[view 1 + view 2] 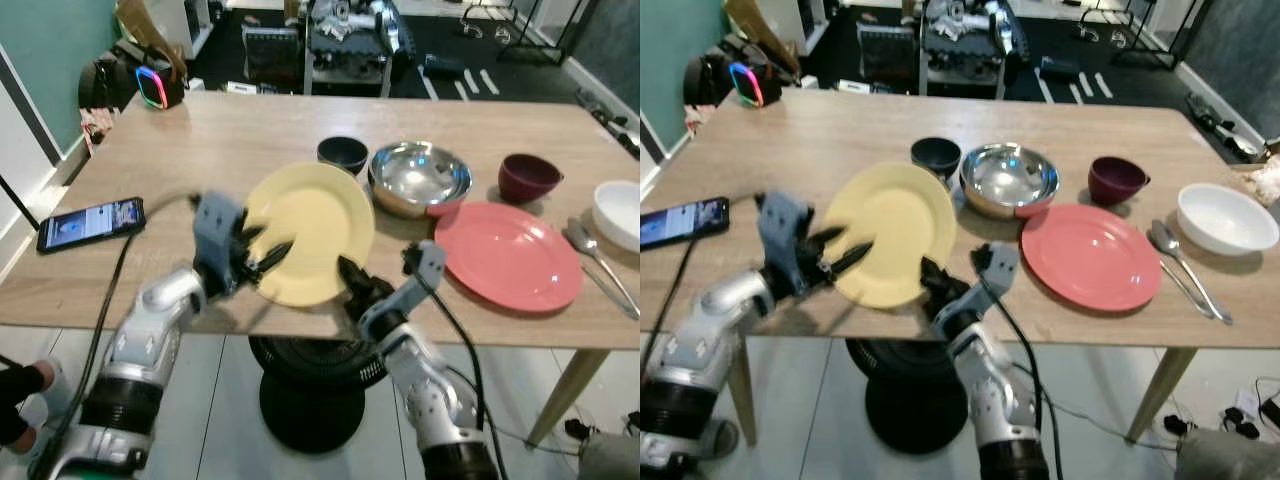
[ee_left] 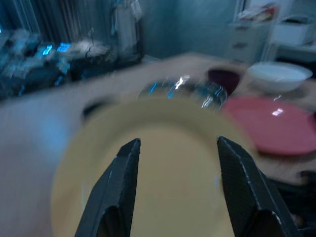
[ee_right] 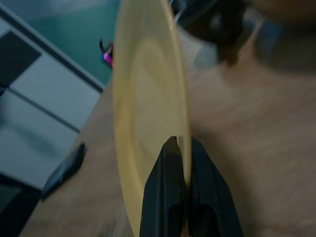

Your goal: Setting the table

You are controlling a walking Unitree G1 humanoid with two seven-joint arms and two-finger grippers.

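Yellow plate [image 1: 310,232] is off the table [image 1: 200,170], tilted, over the near edge about midway along. I judge it is being carried to a place setting, lifted clear so the rim can be pinched.

Right gripper [image 1: 352,278] reaches in over the near edge and has the plate's near rim pinched; in the right wrist view its fingers [image 3: 170,197] are pressed onto the plate edge, one each side. That is the hold carrying the plate.

Left gripper [image 1: 268,252] comes in from the near-left, forearm angled up toward the table, fingers spread. In the left wrist view the fingers [image 2: 121,182] stand apart in front of the plate face; I cannot tell whether either touches it. Probably steadying, or lining up a second hold.

Rest of the table, likely staged for laying out:
- red plate [image 1: 508,255] near the right part of the near edge
- steel bowl [image 1: 420,175] behind it, overlapping its rim
- dark bowl [image 1: 342,152], maroon bowl [image 1: 527,176]
- white bowl [image 1: 1226,217] and spoon [image 1: 1180,255] toward the right edge
- phone [image 1: 90,222] at the left edge
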